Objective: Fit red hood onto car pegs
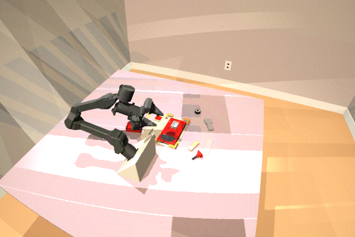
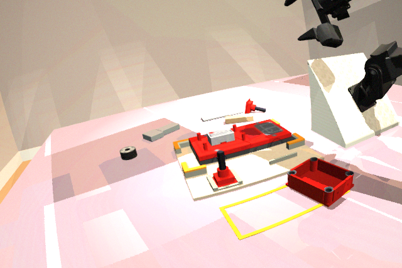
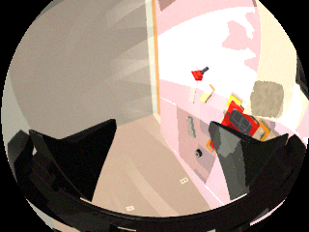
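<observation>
The red hood (image 2: 320, 179) (image 1: 129, 127) lies on the table with its open side and four corner bosses facing up, at one end of a yellow outlined rectangle (image 2: 227, 209); in the top view the arm partly hides it. The red chassis (image 2: 246, 137) (image 1: 172, 133) (image 3: 238, 120) sits in its jig (image 2: 256, 167) with the pale engine block (image 2: 220, 137) (image 1: 175, 124) on it and short red pegs around the block. My gripper (image 2: 300, 15) (image 1: 158, 119) (image 3: 164, 126) is open wide and empty. It hangs high in the air, pointing sideways, well above the hood.
A white wedge block (image 2: 340, 106) (image 1: 141, 156) carries the arm's base beside the jig. A black knob on a red base (image 2: 222, 171) stands on the jig board. A black ring (image 2: 128, 153), a grey block (image 2: 160, 132), a beige stick (image 2: 238, 118) and a red tool (image 2: 251, 107) lie beyond.
</observation>
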You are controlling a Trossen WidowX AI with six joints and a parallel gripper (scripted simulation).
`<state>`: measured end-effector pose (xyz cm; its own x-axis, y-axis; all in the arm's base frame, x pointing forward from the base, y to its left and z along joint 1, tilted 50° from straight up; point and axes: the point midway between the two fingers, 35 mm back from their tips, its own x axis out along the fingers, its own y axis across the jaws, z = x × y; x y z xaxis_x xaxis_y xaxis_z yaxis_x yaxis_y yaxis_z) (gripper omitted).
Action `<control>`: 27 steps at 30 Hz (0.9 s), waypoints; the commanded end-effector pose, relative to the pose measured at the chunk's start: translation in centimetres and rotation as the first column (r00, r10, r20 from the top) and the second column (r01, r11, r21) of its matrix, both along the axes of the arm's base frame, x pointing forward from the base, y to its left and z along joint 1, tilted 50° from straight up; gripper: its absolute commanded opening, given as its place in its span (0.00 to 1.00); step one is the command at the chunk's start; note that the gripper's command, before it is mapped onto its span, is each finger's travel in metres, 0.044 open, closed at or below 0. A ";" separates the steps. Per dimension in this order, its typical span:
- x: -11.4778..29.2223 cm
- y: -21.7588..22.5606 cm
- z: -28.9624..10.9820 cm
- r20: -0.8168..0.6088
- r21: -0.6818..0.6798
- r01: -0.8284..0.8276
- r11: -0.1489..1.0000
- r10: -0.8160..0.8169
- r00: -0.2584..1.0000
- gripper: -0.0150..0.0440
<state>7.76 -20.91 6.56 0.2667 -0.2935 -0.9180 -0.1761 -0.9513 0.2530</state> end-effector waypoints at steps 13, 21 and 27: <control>11.4 9.5 2.1 0.207 0.129 -0.864 0.486 0.839 0.503 1.00; 14.9 16.1 4.3 0.375 0.059 -0.998 0.023 0.926 0.044 1.00; 16.1 21.4 6.5 0.480 -0.047 -0.960 -0.275 0.837 -0.263 1.00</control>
<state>23.47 -1.78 12.04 0.1854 0.6799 -0.7095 0.9825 -0.1164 0.1453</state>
